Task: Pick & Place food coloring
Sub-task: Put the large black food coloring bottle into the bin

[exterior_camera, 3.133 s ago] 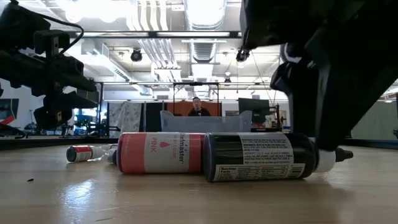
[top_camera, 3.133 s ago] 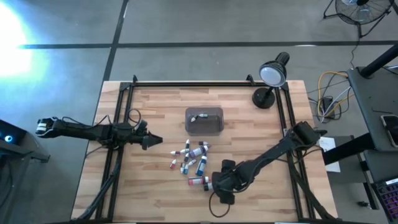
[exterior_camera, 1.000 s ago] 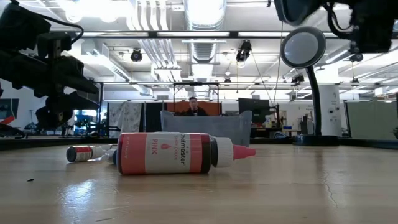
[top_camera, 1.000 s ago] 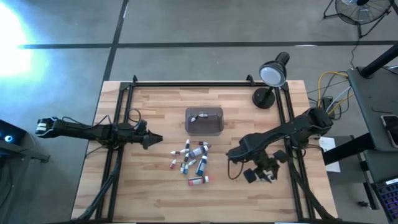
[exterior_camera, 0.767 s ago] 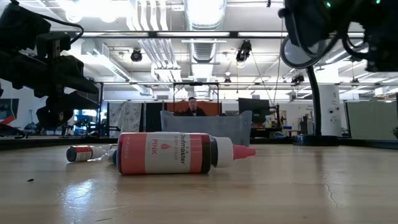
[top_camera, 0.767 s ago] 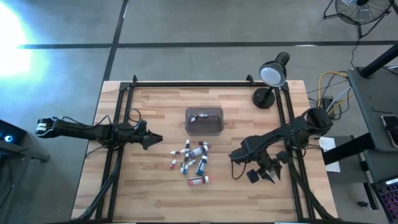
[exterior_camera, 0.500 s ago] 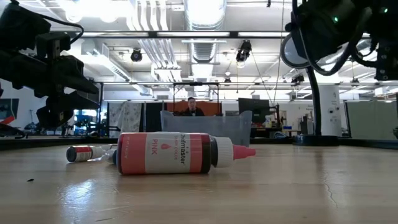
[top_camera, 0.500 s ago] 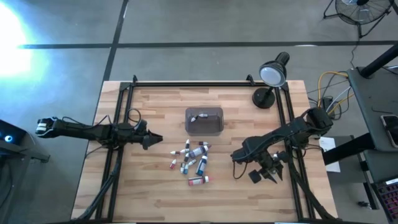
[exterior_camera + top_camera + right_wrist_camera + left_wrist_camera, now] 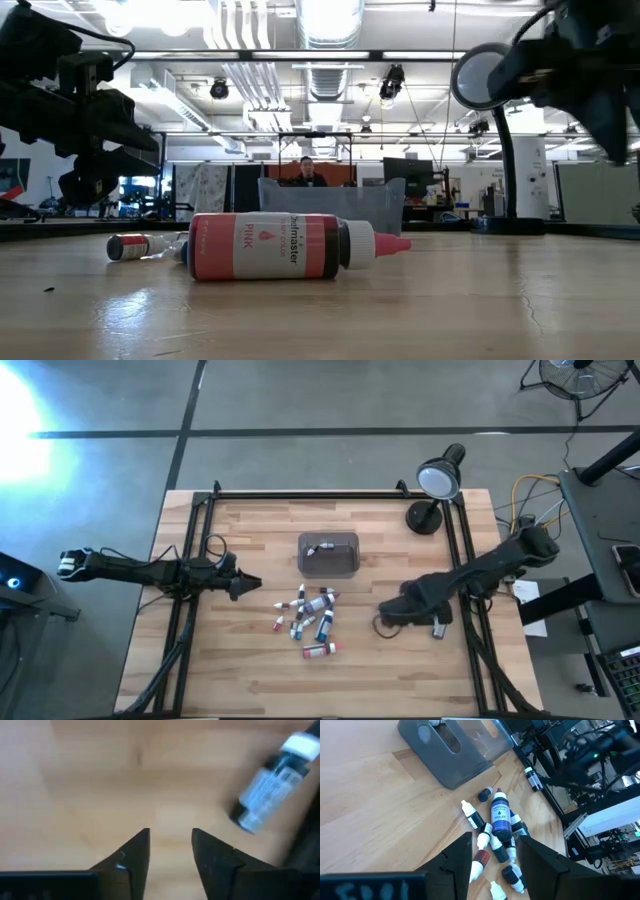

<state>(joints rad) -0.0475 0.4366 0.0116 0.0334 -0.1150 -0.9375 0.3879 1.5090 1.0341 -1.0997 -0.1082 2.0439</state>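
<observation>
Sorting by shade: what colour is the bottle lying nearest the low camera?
Pink bottle, labelled PINK, with a white neck; clearest in the low view.

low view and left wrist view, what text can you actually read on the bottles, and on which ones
"PINK": on the pink-bodied bottle lying nearest in the low view.
A brand word ending in "master": same bottle, beside "PINK"; its first letters are not clear.
"VIOLET": on the blue-labelled bottle in the pile, left wrist view.
Dark bottle with a pale label in the right wrist view: print too blurred to read.
Other bottles: labels too small to read.
</observation>
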